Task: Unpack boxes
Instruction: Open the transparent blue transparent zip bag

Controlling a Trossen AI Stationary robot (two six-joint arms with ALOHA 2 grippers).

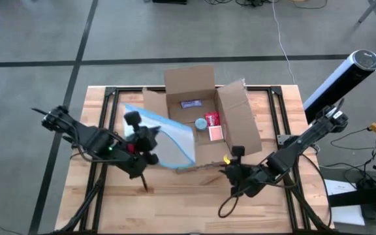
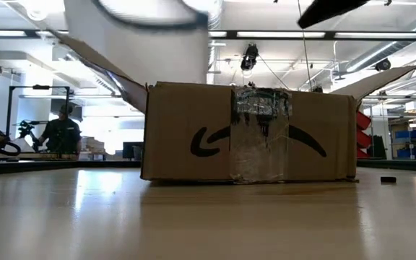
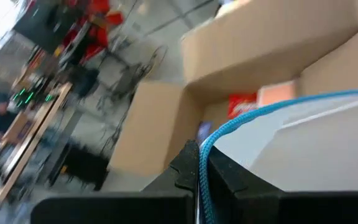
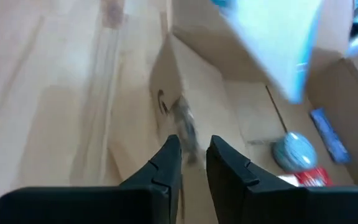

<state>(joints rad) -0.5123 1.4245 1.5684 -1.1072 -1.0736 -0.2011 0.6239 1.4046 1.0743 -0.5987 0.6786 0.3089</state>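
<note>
A brown corrugated cardboard box [image 1: 204, 117] with taped front and black printed mark sits open at the centre of the wooden counter [image 1: 175, 202], flaps spread. At centre left of the high view, the left tool [image 1: 150, 140] pinches a clear plastic pouch with blue edge [image 1: 168, 140] above the box's left flap. At lower right of centre, the right tool [image 1: 230, 171] hovers by the box's front wall, fingers narrowly parted around nothing. Small red, pink and blue items lie inside the box.
</note>
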